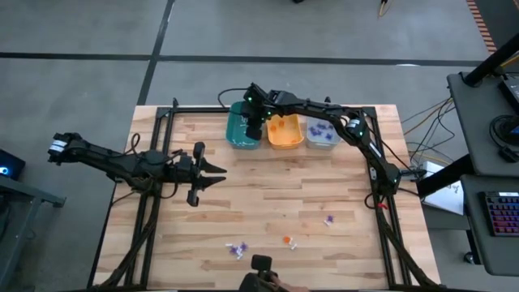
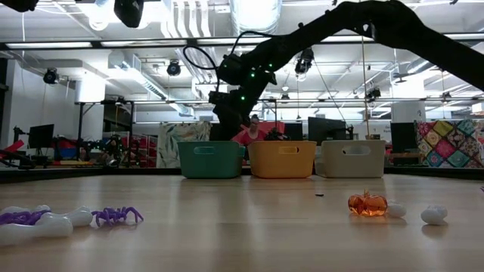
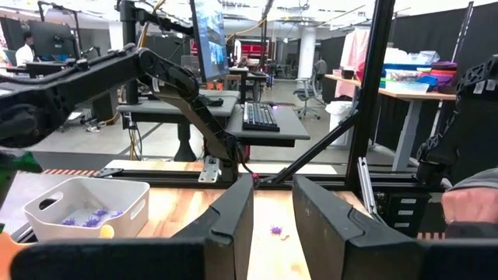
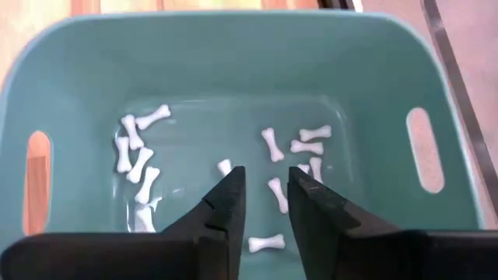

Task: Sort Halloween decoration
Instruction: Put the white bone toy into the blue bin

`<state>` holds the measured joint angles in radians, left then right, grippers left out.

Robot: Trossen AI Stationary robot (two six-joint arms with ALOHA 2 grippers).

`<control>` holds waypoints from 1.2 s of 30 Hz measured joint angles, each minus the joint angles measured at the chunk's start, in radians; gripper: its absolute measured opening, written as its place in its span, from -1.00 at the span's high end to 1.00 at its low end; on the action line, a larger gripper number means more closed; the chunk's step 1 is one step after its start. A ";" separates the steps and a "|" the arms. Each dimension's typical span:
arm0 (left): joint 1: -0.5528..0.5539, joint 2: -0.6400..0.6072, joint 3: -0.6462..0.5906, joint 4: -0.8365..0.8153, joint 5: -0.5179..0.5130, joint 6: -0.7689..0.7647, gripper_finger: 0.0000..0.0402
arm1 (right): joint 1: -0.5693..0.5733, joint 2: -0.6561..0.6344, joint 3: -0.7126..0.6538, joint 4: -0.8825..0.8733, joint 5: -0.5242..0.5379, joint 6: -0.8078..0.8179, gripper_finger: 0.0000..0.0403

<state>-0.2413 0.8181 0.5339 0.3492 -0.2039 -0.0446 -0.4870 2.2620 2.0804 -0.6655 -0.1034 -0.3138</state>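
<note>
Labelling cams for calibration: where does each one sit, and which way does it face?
High: overhead, straight down; both arms, three bins.
Low: tabletop height, looking level across; right arm above teal bin; orange pumpkin near.
Left wrist: past left gripper toward the grey bin.
Right wrist: down past right gripper, open, at white bones.
Shared: teal bin, high and right wrist.

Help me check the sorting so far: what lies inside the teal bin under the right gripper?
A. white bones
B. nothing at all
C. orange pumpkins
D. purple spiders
A: the right wrist view looks straight down past the right gripper into the teal bin, whose floor holds only small white bones.
</note>
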 joint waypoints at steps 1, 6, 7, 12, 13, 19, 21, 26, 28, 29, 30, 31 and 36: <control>0.000 0.000 0.000 -0.001 0.000 0.000 0.63 | 0.000 0.000 0.004 0.000 0.000 0.000 0.55; 0.000 0.000 0.000 -0.007 0.000 -0.008 0.63 | 0.000 -0.009 0.027 -0.041 -0.001 0.001 0.46; 0.000 0.000 0.000 -0.017 0.000 -0.015 0.63 | 0.002 -0.016 0.029 -0.055 -0.001 0.003 0.45; 0.000 0.000 0.000 -0.148 0.000 -0.044 0.63 | 0.021 -0.076 0.033 -0.178 -0.003 0.023 0.45; 0.000 0.000 0.001 -0.179 0.000 -0.062 0.63 | 0.025 -0.090 0.033 -0.215 -0.005 0.023 0.46; 0.000 0.002 0.000 -0.323 0.000 -0.232 0.63 | 0.062 -0.160 0.027 -0.451 -0.007 0.032 0.54; 0.000 0.009 0.000 -0.347 0.002 -0.289 0.63 | 0.076 -0.181 0.027 -0.548 -0.010 0.042 0.57; -0.001 0.050 0.000 -0.388 0.003 -0.342 0.63 | 0.124 -0.222 0.012 -0.756 -0.014 0.079 0.63; -0.001 0.074 0.000 -0.398 0.003 -0.361 0.63 | 0.146 -0.246 -0.008 -0.793 -0.045 0.079 0.65; -0.001 0.088 0.000 -0.399 0.003 -0.368 0.63 | 0.158 -0.259 -0.023 -0.802 -0.064 0.079 0.66; -0.001 0.100 0.000 -0.402 0.003 -0.370 0.63 | 0.171 -0.273 -0.041 -0.805 -0.085 0.079 0.66; -0.005 0.112 0.000 -0.401 0.003 -0.370 0.63 | 0.182 -0.292 -0.063 -0.803 -0.107 0.078 0.66; -0.051 0.199 0.023 -0.396 0.003 -0.388 0.63 | 0.251 -0.418 -0.235 -0.715 -0.146 0.096 0.65</control>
<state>-0.2921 1.0168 0.5573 -0.0467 -0.2011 -0.4327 -0.2355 1.8443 1.8455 -1.3809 -0.2491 -0.2179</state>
